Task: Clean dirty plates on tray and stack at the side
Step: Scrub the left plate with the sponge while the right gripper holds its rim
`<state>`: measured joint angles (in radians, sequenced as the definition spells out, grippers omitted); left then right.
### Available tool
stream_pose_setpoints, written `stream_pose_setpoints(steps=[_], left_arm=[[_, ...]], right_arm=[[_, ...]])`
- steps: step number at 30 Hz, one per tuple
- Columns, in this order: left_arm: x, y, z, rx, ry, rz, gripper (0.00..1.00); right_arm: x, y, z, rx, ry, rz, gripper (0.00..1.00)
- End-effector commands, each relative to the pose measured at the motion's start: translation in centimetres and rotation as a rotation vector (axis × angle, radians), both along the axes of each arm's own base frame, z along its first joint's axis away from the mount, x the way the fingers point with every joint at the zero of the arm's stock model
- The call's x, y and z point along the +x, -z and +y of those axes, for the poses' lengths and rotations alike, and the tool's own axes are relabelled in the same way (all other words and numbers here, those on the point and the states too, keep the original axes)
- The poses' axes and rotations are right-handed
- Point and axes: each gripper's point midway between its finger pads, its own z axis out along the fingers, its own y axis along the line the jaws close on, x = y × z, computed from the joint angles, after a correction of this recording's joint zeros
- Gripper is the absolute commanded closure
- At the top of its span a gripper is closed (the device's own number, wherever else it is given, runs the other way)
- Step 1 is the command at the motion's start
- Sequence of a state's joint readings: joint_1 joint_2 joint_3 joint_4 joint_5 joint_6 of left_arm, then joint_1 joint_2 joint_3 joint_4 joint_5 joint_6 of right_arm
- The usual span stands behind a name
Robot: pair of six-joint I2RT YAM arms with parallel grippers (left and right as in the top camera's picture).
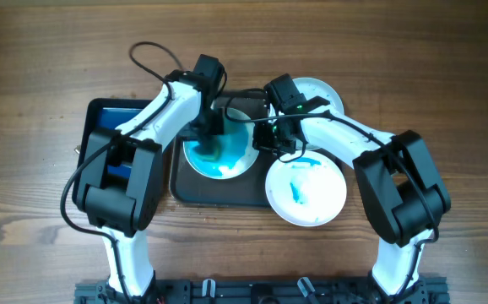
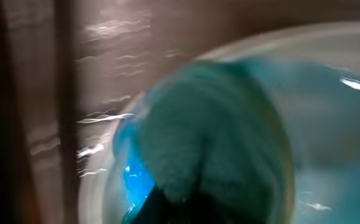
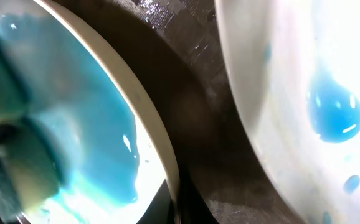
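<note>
A bluish plate (image 1: 231, 152) lies on the left part of the dark tray (image 1: 219, 192). My left gripper (image 1: 208, 139) is shut on a teal-stained sponge (image 2: 211, 124) and presses it onto this plate (image 2: 336, 87). My right gripper (image 1: 271, 140) is shut on the plate's right rim (image 3: 161, 143); the sponge (image 3: 18, 155) shows at the left of the right wrist view. A second white plate (image 1: 306, 190) with blue smears (image 3: 332, 109) lies at the tray's right end, over its edge. A third white plate (image 1: 318, 91) lies at the back right, partly hidden by my right arm.
A smaller glossy blue tray (image 1: 107, 118) lies at the left, partly under my left arm. Wooden table (image 1: 447, 93) surrounds the trays. Black cables run over both arms above the dark tray (image 3: 195, 87).
</note>
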<state>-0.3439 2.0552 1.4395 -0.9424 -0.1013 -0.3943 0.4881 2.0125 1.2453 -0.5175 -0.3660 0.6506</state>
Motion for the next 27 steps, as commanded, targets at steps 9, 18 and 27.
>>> stream_pose_setpoints(steps=[9, 18, 27], left_arm=[[-5.3, 0.4, -8.7, -0.377, 0.249, 0.218, 0.96], [3.0, 0.7, -7.4, -0.26, 0.125, -0.121, 0.96], [-2.1, 1.2, 0.0, 0.026, -0.16, 0.08, 0.96]], right_arm=[[-0.3, 2.3, -1.5, -0.07, 0.027, 0.033, 0.96], [-0.3, 2.3, -1.5, -0.071, 0.026, 0.033, 0.96], [-0.2, 2.3, -1.5, -0.07, 0.025, 0.031, 0.96]])
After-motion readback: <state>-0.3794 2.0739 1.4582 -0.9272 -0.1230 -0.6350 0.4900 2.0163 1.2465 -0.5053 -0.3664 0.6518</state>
